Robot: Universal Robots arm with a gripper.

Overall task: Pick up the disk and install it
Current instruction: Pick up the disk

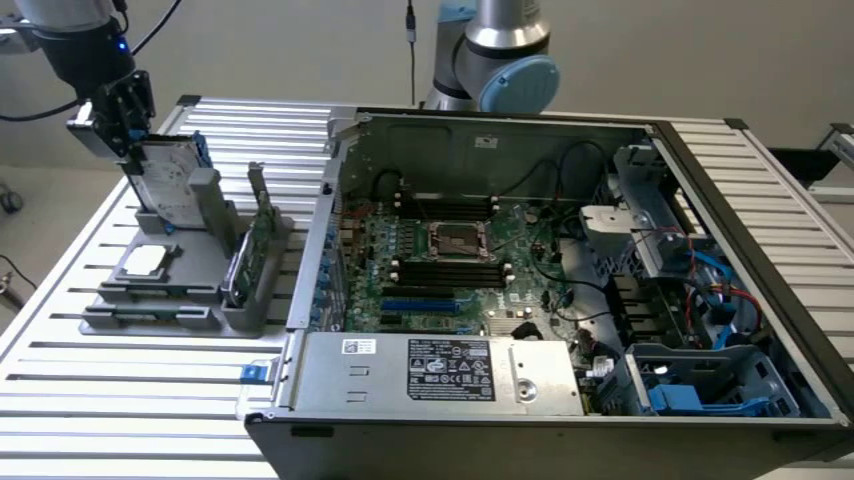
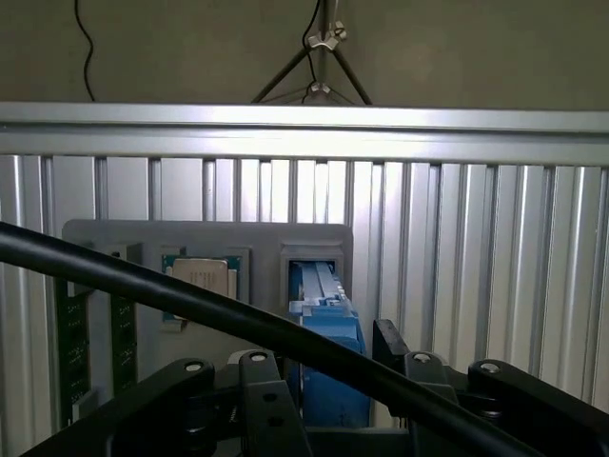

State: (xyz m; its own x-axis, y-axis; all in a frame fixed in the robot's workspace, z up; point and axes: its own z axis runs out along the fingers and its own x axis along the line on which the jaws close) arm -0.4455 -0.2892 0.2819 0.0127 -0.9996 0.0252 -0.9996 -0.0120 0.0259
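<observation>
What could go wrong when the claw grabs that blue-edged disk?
The open claw sits either side of the disk, which stands on edge in the grey holder; an off-centre squeeze might tilt or jam it. The black cable crossing in front of the claw could snag. The chip sits close by and might get bumped.

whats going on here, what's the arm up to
The robot arm's gripper hangs at the top of the disk, which stands upright in a grey holder on the slatted table. Its jaws are open on either side of the disk, which is not yet lifted. The open computer case sits to the exterior view's right.
</observation>
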